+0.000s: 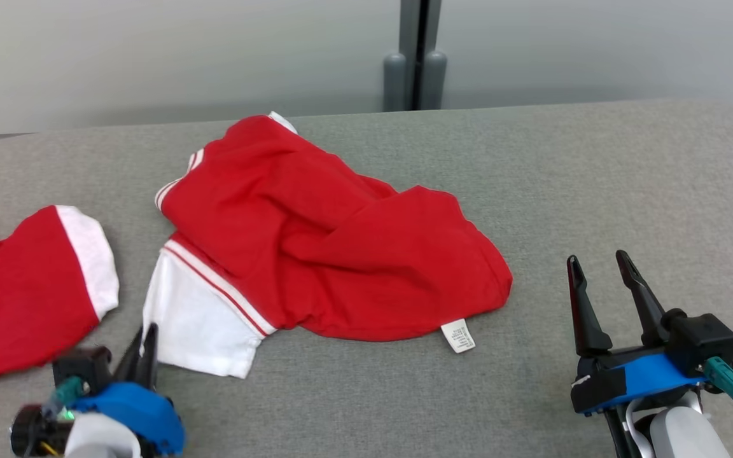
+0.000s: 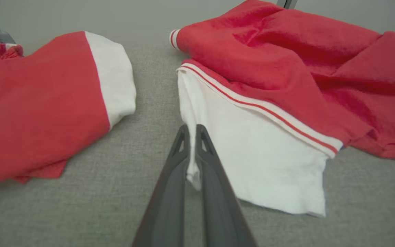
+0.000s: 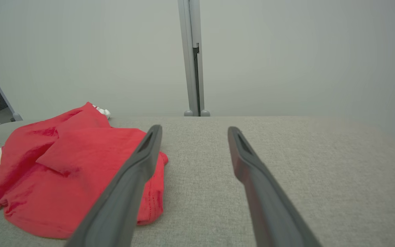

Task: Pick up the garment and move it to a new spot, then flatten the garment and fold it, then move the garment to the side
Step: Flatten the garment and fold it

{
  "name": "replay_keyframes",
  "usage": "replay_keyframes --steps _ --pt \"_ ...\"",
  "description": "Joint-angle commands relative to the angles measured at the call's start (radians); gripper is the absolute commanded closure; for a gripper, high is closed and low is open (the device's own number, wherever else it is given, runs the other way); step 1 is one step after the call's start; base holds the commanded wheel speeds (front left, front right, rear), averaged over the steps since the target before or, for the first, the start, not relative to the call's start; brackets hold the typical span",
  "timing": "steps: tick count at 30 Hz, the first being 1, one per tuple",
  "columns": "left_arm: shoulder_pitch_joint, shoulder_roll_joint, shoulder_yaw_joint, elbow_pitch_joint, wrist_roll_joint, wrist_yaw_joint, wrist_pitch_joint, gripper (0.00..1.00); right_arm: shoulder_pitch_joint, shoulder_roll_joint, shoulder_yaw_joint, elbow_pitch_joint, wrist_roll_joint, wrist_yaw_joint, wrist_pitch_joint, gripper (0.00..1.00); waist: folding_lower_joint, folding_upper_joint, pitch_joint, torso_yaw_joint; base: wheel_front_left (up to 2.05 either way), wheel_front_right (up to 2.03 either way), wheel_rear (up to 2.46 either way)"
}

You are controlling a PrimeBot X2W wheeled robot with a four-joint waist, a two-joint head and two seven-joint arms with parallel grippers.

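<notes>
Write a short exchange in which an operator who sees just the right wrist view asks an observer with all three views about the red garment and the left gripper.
Operator: Is the left gripper on the garment?
Observer: Yes, the left gripper is shut on the edge of the garment's white sleeve.
Operator: Is anything else lying to the left of it?
Observer: A second red and white garment lies apart from it, at the left of the table.
Operator: Any label showing?
Observer: A white tag sticks out at its near hem.

Soft, even light, faint shadows, wrist-view edges slightly blurred.
</notes>
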Motion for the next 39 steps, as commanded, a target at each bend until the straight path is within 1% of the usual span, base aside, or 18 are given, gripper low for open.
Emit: replay_keyframes --steps 1,6,10,15,18,19,20,21,25,31,35,39 --pt "0.037 0.003 0.000 -0.029 -0.003 0.013 0.009 1.00 0.012 -0.004 -0.004 0.002 0.001 0.001 -0.004 0.00 0.0000 0.0000 -0.004 0.007 0.00 0.00 0.00" --pt "0.181 0.001 0.006 -0.208 -0.024 0.075 0.058 1.00 0.023 -0.005 -0.010 0.007 -0.003 0.001 -0.004 0.00 0.0000 0.0000 -0.024 0.032 0.00 0.00 0.00" --pt "0.303 0.010 0.008 -0.362 -0.035 0.127 0.108 1.00 0.031 -0.005 -0.010 0.013 -0.007 0.001 -0.004 0.00 0.0000 0.0000 -0.035 0.050 0.00 0.00 0.00" --pt "0.412 0.018 -0.002 -0.526 -0.045 0.173 0.173 1.00 0.031 -0.005 -0.027 0.019 -0.022 0.001 -0.004 0.00 0.0000 0.0000 -0.044 0.075 0.00 0.00 0.00" --pt "0.447 0.016 -0.008 -0.572 -0.053 0.188 0.199 1.00 0.030 -0.005 -0.022 0.024 -0.022 0.001 -0.004 0.00 0.0000 0.0000 -0.050 0.083 0.00 0.00 0.00" --pt "0.453 0.016 -0.010 -0.579 -0.050 0.195 0.201 0.73 0.030 -0.005 -0.020 0.025 -0.022 0.001 -0.004 0.00 0.0000 0.0000 -0.052 0.084 0.00 0.00 0.00" --pt "0.456 0.010 -0.010 -0.586 -0.051 0.197 0.196 0.41 0.028 -0.005 -0.016 0.028 -0.022 0.001 -0.004 0.00 0.0000 0.0000 -0.054 0.084 0.00 0.00 0.00" --pt "0.457 0.005 -0.010 -0.590 -0.051 0.203 0.188 0.00 0.027 -0.005 -0.015 0.030 -0.022 0.001 -0.004 0.00 0.0000 0.0000 -0.056 0.084 0.00 0.00 0.00" --pt "0.435 0.014 0.007 -0.596 -0.022 0.209 0.118 0.00 0.027 -0.005 -0.006 0.034 -0.022 0.001 -0.004 0.00 0.0000 0.0000 -0.064 0.076 0.00 0.00 0.00" --pt "0.387 0.010 0.031 -0.598 0.013 0.220 0.001 0.00 0.036 -0.004 -0.004 0.035 -0.026 0.001 -0.004 0.00 0.0000 0.0000 -0.081 0.057 0.00 0.00 0.00" --pt "0.348 0.004 0.046 -0.605 0.029 0.216 -0.040 0.00 0.040 -0.005 -0.002 0.032 -0.030 0.001 -0.004 0.00 0.0000 0.0000 -0.089 0.042 0.00 0.00 0.00" --pt "0.305 -0.002 0.060 -0.603 0.047 0.211 -0.060 0.00 0.040 -0.005 -0.002 0.033 -0.034 0.001 -0.004 0.00 0.0000 0.0000 -0.095 0.025 0.00 0.00 0.00"
